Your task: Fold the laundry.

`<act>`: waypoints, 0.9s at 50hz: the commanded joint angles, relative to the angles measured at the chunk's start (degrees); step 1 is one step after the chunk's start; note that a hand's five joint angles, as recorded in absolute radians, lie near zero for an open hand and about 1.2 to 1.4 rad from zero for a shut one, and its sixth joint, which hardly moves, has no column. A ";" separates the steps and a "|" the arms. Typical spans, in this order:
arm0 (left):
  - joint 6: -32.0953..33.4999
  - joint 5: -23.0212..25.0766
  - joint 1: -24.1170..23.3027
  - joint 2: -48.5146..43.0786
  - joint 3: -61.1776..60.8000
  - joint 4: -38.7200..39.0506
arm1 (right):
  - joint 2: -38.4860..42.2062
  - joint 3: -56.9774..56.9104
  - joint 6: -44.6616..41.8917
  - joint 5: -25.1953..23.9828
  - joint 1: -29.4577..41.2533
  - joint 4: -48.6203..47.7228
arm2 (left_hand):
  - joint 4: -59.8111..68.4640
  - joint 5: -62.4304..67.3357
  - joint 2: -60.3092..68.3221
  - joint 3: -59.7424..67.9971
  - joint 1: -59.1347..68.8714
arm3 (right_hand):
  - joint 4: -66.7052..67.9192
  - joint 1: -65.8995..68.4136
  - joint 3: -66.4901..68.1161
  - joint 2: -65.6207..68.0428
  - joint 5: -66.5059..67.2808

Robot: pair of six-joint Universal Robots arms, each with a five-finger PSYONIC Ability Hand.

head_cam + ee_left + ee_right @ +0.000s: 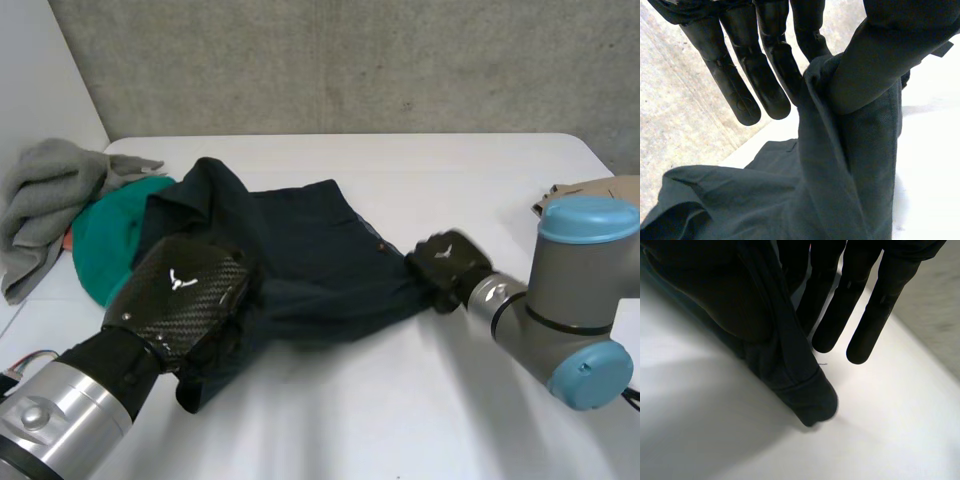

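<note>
Right, dark garment point(300, 250) lies mid-bench point(400, 410). L hand point(185, 300) pinches its 7 o'clock corner betw. thumb and straight fingers point(765, 85); R hand point(445, 265) pinches the 3 o'clock edge likewise, prob. to pull it taut and flat for folding.

No readable text, numbers or brand names in any view. Only marks:
- a small white wing-shaped emblem point(182, 280), no letters, on the glossy carbon-weave back of the black left hand point(190, 312)
- a matching white emblem point(447, 251) on the back of the black right hand point(452, 272)

The dark navy fabric garment point(300, 260) carries no legible label or print.
</note>
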 commanded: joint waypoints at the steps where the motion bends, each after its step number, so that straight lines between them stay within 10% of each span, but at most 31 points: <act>1: -0.61 1.36 2.71 3.03 3.10 -1.50 | -18.21 3.25 1.48 1.05 -2.91 -1.06 | 11.33 12.48 12.35 11.84 15.37 | 12.28 16.74 12.68 12.86 13.65; 13: -12.20 8.13 13.78 7.79 16.98 -7.48 | -37.48 -9.92 2.19 -10.90 -13.19 28.81 | 11.33 12.48 12.35 11.84 15.37 | 12.28 16.74 12.68 12.86 13.65; 27: -11.08 9.89 15.11 -20.05 23.13 -9.50 | -13.41 -20.03 -4.93 -6.34 -6.87 42.10 | 11.33 12.48 12.35 11.84 15.37 | 12.28 16.74 12.68 12.86 13.65; 37: -4.39 2.52 11.24 -40.99 46.75 -8.80 | 1.54 -32.59 -6.25 3.59 -1.95 33.59 | 11.33 12.48 12.35 11.84 15.37 | 12.28 16.74 12.68 12.86 13.65; 45: -5.79 -3.46 10.80 -46.09 76.38 3.66 | 0.06 -40.78 0.59 9.74 -0.45 -1.45 | 11.33 12.48 12.35 11.84 15.37 | 12.28 16.74 12.68 12.86 13.65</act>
